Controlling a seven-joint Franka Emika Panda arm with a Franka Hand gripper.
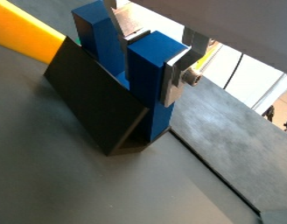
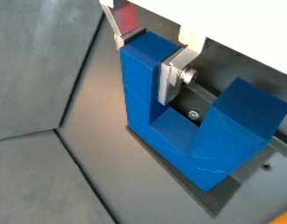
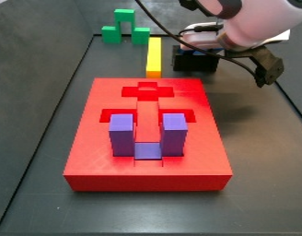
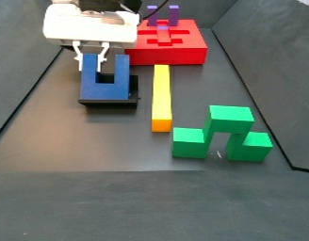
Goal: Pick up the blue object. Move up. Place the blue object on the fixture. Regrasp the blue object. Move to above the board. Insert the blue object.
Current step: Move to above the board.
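Note:
The blue object (image 4: pixel 106 83) stands on the black fixture (image 4: pixel 106 98) with its two prongs pointing up. In both wrist views my gripper (image 1: pixel 152 63) (image 2: pixel 143 54) is shut on one prong of the blue object (image 1: pixel 143 83) (image 2: pixel 170 131), a silver finger (image 2: pixel 171 77) pressed flat on each side. The other prong stands free beside it. The fixture (image 1: pixel 94 101) shows as a dark sloped block under the piece. The red board (image 3: pixel 147 171) lies apart from the gripper (image 4: pixel 91 58); in this side view the arm hides the blue object.
A purple U-shaped block (image 3: pixel 147 136) sits in a recess of the board. A yellow bar (image 4: pixel 161 94) lies between the fixture and the green blocks (image 4: pixel 220 134). The yellow bar (image 1: pixel 24 35) also runs beside the fixture.

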